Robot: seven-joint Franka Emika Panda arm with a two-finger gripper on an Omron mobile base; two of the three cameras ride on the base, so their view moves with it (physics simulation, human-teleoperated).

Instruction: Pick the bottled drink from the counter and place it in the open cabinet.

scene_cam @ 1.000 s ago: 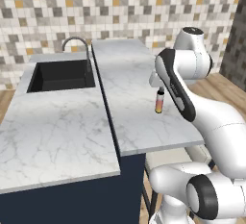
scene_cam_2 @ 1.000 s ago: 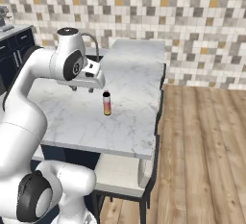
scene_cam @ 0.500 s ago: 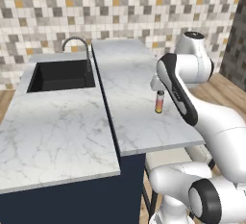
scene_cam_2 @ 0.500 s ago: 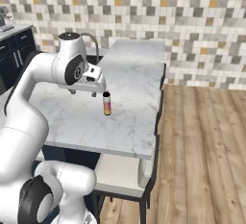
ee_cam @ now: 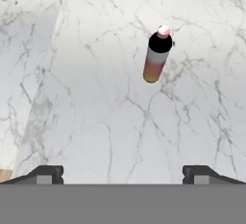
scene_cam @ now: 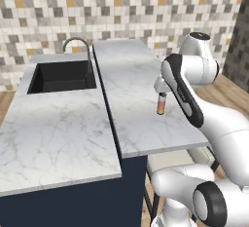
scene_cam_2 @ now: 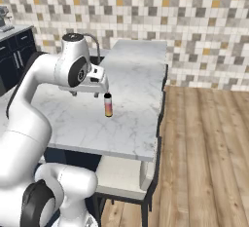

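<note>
Approach to bottled drink (ee_cam: pixel 156 57), upright on worktop (ee_cam: pixel 105 122).
Pincer (ee_cam: pixel 123 172) spread apart, empty, still off to one side of bottle.

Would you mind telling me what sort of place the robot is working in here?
A rendered kitchen, most likely: a black sink with a curved faucet set in a marble top, a marble counter holding a bottled drink, and a mosaic tile wall.

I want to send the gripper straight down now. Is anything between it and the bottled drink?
Nothing visible. The bottled drink stands upright and alone on bare counter, and the open gripper looks down at it with only marble between.
</note>
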